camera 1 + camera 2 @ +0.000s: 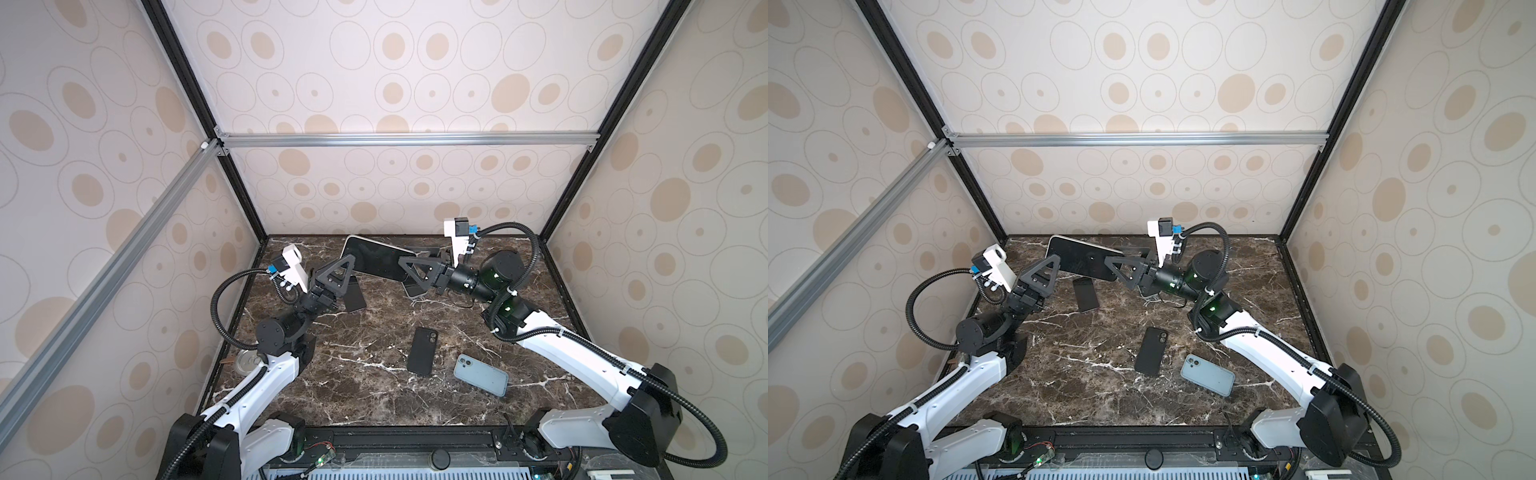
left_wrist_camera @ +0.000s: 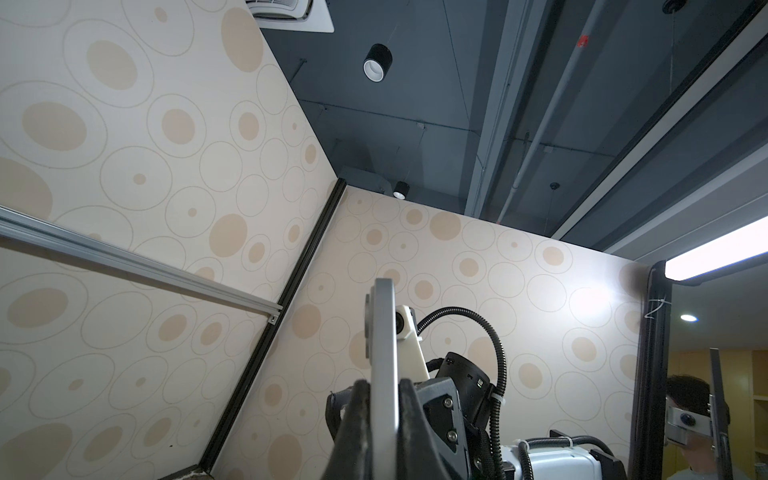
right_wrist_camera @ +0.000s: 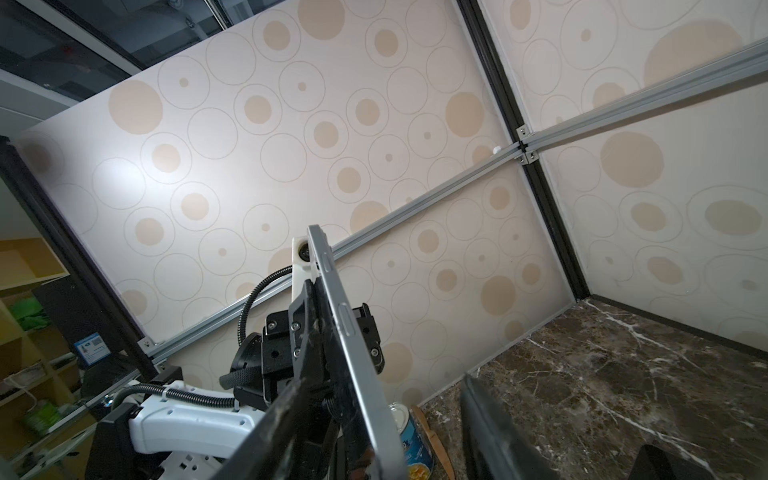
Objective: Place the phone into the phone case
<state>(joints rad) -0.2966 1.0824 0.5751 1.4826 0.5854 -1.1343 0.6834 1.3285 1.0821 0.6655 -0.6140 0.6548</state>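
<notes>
A silver-edged phone (image 1: 376,259) with a dark screen is held in the air over the back of the marble table (image 1: 374,395), in both top views (image 1: 1084,259). My left gripper (image 1: 347,262) is shut on its left end; in the left wrist view the phone's edge (image 2: 384,353) is pinched between both pads. My right gripper (image 1: 401,262) straddles the right end, open, with a gap between the phone's edge (image 3: 345,328) and one finger (image 3: 490,419). A black phone case (image 1: 422,351) lies back up mid-table. A blue-grey one (image 1: 481,375) lies right of it.
A dark phone (image 1: 355,297) lies flat under the left gripper. Another device (image 1: 411,289) lies partly hidden under the right gripper. A can (image 1: 249,359) stands at the table's left edge beside the left arm. Patterned walls close three sides.
</notes>
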